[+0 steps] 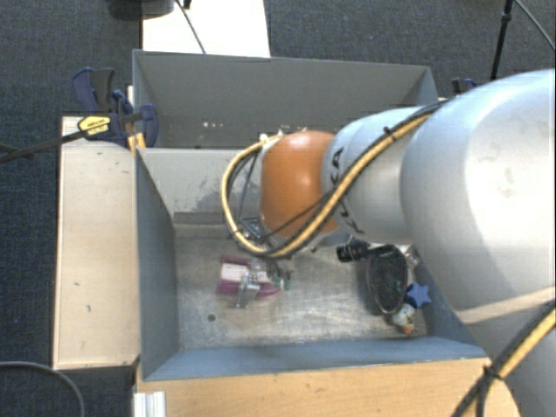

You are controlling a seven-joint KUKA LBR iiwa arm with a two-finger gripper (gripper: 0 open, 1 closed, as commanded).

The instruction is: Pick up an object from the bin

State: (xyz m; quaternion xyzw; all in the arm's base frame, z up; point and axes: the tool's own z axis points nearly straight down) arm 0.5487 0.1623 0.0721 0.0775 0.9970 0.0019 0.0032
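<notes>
- On the bin's (pixel 158 259) floor, left of the middle, lies a small purple-and-white object (pixel 233 275), flat on the grey metal.
- The gripper (pixel 263 278) is down at that object's right end, touching it or just beside it; I cannot tell which.
- Whether the claw is wide or narrow I cannot tell.
- Above it sits the orange wrist cover (pixel 295 185), with a yellowish cable (pixel 229 189) looped round its left side.
- In the near right corner stands a black round thing (pixel 386 281), with a small blue star-shaped piece (pixel 420 294) just beside it.
</notes>
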